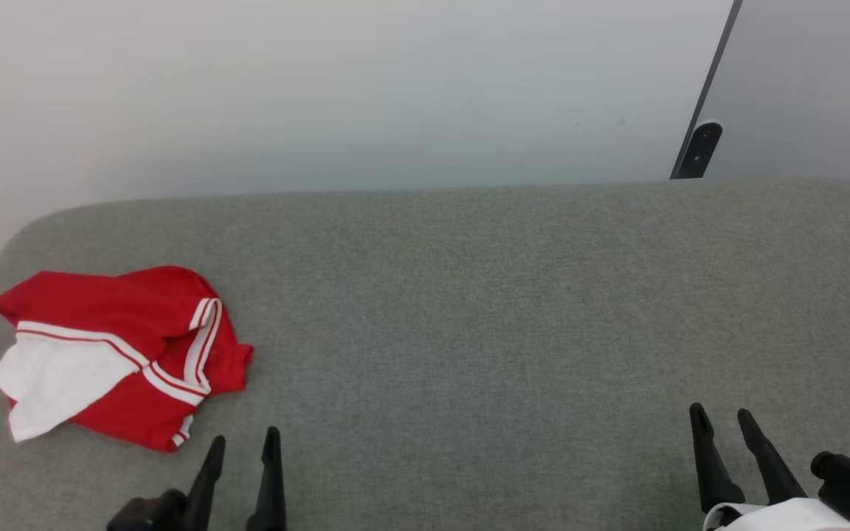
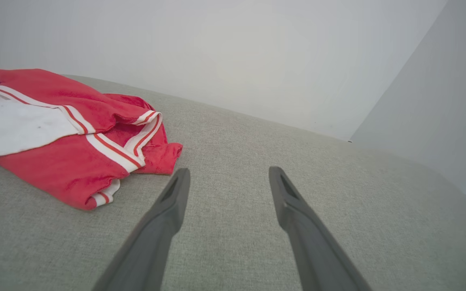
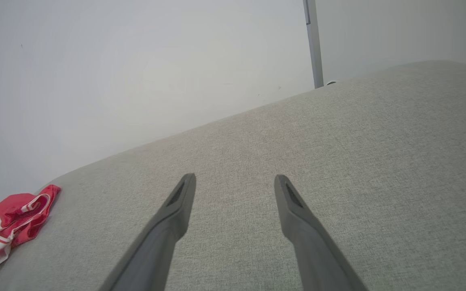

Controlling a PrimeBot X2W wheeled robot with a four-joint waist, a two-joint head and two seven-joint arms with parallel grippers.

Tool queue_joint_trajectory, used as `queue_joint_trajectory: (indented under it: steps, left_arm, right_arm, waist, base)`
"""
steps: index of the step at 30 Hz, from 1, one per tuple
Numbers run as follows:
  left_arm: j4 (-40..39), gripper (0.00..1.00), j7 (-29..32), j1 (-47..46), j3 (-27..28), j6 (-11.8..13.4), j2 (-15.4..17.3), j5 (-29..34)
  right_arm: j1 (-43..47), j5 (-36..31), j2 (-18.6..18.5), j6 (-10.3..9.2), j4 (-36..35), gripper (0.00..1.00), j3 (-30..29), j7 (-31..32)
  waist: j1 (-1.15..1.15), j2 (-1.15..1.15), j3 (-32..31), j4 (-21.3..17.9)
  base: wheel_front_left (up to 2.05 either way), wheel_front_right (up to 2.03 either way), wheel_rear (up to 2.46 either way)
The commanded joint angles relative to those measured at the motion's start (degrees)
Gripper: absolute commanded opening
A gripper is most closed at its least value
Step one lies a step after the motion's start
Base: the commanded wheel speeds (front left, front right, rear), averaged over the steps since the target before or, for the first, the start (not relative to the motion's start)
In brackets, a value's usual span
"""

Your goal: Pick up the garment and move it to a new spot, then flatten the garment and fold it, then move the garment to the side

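Both left claw and right claw gape empty; garment lies bunched, shape unclear.

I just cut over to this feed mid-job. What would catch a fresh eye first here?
The red and white garment stands out most, lying bunched up at the left end of the grey upholstered surface. Both hands are open and hold nothing. The left hand is close to the garment's near edge but apart from it, and the right hand is far off at the lower right of the head view.
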Motion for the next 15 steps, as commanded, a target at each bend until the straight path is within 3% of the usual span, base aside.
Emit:
queue_joint_trajectory:
  steps: [1, 15]
  left_arm:
    - [-0.67, 1.00, -0.61, 0.37, -0.20, 0.36, 0.40, 1.49]
    - [-2.11, 1.00, -2.43, 2.29, -1.61, 1.48, 0.97, 8.41]
  right_arm:
    - [0.31, -1.28, 0.09, -0.02, -0.60, 1.00, -0.07, -0.59]
    - [1.60, -7.97, 0.60, -0.03, -1.11, 1.00, 0.06, -2.24]
  waist:
    - [0.00, 0.00, -0.01, 0.01]
    - [0.00, 0.00, -0.11, -0.36]
  base:
    - [0.00, 0.00, 0.00]
    - [0.00, 0.00, 0.00]
